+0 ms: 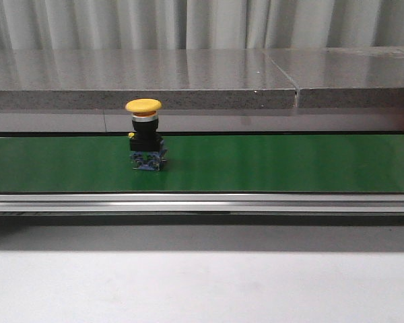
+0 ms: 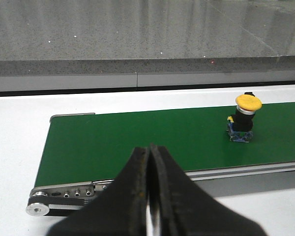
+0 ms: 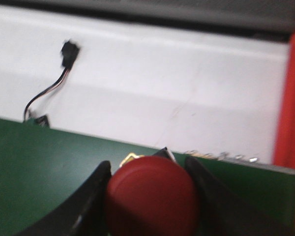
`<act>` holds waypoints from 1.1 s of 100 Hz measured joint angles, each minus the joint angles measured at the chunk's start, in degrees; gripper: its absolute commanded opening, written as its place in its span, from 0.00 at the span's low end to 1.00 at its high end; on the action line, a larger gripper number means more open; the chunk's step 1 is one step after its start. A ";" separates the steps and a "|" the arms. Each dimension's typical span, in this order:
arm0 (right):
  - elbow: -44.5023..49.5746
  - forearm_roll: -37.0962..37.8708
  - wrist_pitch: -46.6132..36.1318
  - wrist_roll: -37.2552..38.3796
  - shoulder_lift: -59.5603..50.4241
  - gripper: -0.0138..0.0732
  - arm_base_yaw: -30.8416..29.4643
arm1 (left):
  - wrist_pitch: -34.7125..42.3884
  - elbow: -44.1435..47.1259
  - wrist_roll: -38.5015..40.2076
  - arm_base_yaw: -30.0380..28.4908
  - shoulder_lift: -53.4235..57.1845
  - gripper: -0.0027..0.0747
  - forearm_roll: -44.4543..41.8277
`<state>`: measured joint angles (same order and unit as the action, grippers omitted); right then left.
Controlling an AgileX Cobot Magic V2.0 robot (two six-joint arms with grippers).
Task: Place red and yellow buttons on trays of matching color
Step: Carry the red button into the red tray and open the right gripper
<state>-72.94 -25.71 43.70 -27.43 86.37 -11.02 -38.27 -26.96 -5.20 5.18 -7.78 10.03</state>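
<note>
A yellow button (image 1: pixel 143 106) with a black body and blue base stands upright on the green belt (image 1: pixel 269 163); it also shows in the left wrist view (image 2: pixel 248 102). My left gripper (image 2: pixel 149 152) is shut and empty, over the belt's near edge, well apart from the yellow button. My right gripper (image 3: pixel 150 169) is shut on a red button (image 3: pixel 151 195), held well above the green belt (image 3: pixel 34 162). A red tray (image 3: pixel 291 113) shows at the edge of the right wrist view. Neither gripper shows in the front view. No yellow tray is in view.
A grey stone ledge (image 1: pixel 188 77) runs behind the belt. The belt's metal rail (image 1: pixel 202 202) runs along its front, with white table (image 1: pixel 202 286) before it. A loose cable with a black plug (image 3: pixel 64 59) lies on the white surface beyond the belt.
</note>
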 measured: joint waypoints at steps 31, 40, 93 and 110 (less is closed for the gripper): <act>-15.19 0.00 1.06 0.12 8.62 0.34 -14.31 | 0.00 0.00 0.00 0.00 0.00 0.01 0.00; -18.97 0.10 1.06 0.12 12.97 0.34 -16.76 | 0.00 0.00 0.00 0.00 0.00 0.01 0.00; -35.33 0.32 0.73 0.12 36.93 0.34 -20.82 | 0.00 0.00 0.00 0.00 0.00 0.01 0.04; -36.70 0.32 -0.21 0.12 40.64 0.34 -20.82 | 0.00 0.00 0.00 0.00 0.00 0.01 0.04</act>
<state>-109.65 -25.39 43.50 -27.31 127.02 -31.84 -38.27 -26.96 -5.20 5.18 -7.78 10.07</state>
